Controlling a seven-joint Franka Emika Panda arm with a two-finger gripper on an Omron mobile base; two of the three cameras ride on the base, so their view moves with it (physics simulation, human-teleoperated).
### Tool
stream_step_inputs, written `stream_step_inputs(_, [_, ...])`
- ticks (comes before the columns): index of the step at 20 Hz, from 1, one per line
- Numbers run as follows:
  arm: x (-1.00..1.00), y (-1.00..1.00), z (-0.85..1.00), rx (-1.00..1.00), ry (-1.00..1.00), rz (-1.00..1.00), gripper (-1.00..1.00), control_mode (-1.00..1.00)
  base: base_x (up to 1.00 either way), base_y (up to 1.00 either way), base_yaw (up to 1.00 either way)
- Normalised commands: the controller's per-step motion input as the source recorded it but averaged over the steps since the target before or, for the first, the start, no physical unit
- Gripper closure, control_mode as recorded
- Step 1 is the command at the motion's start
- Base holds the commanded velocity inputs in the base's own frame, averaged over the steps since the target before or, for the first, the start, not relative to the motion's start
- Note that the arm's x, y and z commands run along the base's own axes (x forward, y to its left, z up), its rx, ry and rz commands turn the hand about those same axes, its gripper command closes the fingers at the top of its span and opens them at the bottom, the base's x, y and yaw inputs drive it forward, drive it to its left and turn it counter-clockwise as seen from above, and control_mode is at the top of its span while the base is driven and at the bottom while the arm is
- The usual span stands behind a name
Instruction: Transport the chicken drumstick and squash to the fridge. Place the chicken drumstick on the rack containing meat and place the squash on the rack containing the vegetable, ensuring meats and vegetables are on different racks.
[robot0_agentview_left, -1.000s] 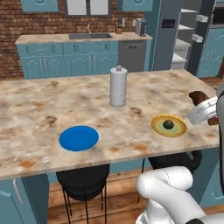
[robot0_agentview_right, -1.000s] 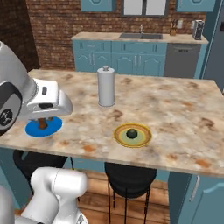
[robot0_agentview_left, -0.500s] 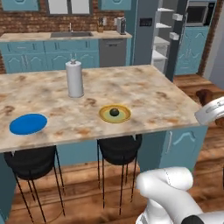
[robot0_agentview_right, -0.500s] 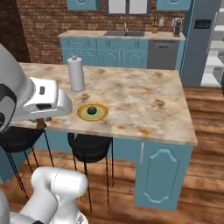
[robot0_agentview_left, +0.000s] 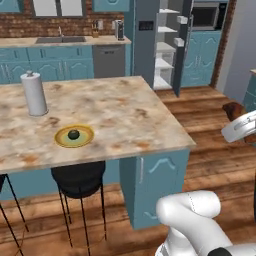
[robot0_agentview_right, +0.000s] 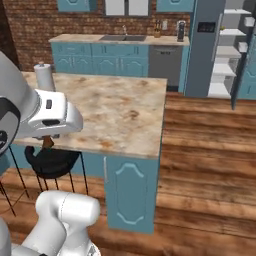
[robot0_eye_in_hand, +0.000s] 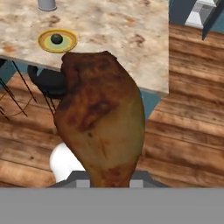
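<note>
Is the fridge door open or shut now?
Open: the fridge door stands swung out, and its white shelves show inside.

The brown chicken drumstick (robot0_eye_in_hand: 103, 122) stands upright in the hand, plump end up, above the wooden floor. The slate-grey fridge (robot0_agentview_left: 147, 42) stands at 1 o'clock, door open, white shelves showing.

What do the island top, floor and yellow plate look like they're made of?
Island top: polished stone, likely marble or granite, going by beige-brown mottling. Floor: varnished wood, with visible planks and grain. Yellow plate: probably glazed ceramic, with a glossy ringed rim.
</note>
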Motion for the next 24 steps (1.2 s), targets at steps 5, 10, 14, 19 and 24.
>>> stream_step_inputs(5, [0.0, 0.0, 0.0, 0.0, 0.0, 0.0, 1.0, 1.0, 0.01, -1.0, 0.0])
stream_step_inputs(10, [0.0, 0.0, 0.0, 0.0, 0.0, 0.0, 1.0, 1.0, 0.6, -1.0, 0.02])
stream_step_inputs(14, [0.0, 0.0, 0.0, 0.0, 0.0, 0.0, 1.0, 1.0, 0.93, -1.0, 0.05])
stream_step_inputs(19, [0.0, 0.0, 0.0, 0.0, 0.0, 0.0, 1.0, 1.0, 1.0, -1.0, 0.03])
stream_step_inputs(24, [0.0, 0.0, 0.0, 0.0, 0.0, 0.0, 1.0, 1.0, 1.0, -0.97, 0.03])
